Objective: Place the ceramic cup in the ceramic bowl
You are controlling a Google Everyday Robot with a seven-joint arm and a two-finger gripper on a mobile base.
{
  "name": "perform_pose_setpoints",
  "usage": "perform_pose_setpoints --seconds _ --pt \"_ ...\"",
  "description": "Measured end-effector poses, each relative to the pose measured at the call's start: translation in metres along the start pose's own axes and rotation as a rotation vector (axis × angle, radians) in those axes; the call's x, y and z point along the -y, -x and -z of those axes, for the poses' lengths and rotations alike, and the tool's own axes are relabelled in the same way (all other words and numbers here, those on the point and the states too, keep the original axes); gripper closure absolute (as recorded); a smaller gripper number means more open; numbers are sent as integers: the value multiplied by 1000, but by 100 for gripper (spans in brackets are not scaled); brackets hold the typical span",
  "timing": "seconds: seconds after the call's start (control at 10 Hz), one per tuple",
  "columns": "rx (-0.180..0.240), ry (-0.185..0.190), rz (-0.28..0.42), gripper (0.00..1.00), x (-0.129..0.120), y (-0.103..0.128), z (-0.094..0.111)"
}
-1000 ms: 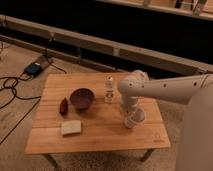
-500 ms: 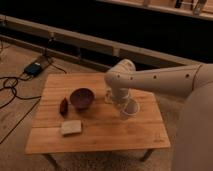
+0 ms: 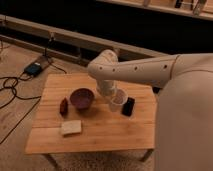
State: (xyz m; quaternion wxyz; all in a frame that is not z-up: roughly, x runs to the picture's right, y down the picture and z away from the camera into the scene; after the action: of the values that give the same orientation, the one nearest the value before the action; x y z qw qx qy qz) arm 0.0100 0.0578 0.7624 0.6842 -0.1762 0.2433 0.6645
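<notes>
Wooden bench: rectangular slatted top, standing on a pale floor before a dark wall.

Arm: white, entering from the right side of the view. It runs leftward above the far edge of the bench, bends at a rounded joint and drops toward the bench top.

Pincer: located at the lower end of the arm, over the middle of the bench, just right of the bowl. It is pinching the cup at the rim. The fingers themselves are largely hidden by the wrist and the cup.

Cup: white, upright, mouth facing up. It lies between the bowl and the black slab, touching the pincer. It is outside the bowl and apart from it. Its base is raised off the bench.

Bowl: dark maroon, round, upright, left of centre on the bench. Nothing is seen inside it.

Other items on the bench:
- Black slab: flat, just right of the cup, lying at a slight angle.
- Reddish-brown lump: just left of the bowl, close to its rim.
- Pale block: in front of the bowl, near the front edge, well apart from the cup.

Floor, left of the bench: dark cables run to a small box.
</notes>
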Motion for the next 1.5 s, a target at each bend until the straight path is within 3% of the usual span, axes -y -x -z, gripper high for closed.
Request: perform_pose_setpoints --seconds 0.4,0.5,0.9,1.3,1.5 --pt "4 -26 151 100 -43 24 4" --pt "9 -27 216 100 -66 31 1" --pt "21 -64 419 100 -121 57 -13" --pt "51 -94 534 100 -157 77 -12" --pt "44 -87 551 100 -166 77 -19"
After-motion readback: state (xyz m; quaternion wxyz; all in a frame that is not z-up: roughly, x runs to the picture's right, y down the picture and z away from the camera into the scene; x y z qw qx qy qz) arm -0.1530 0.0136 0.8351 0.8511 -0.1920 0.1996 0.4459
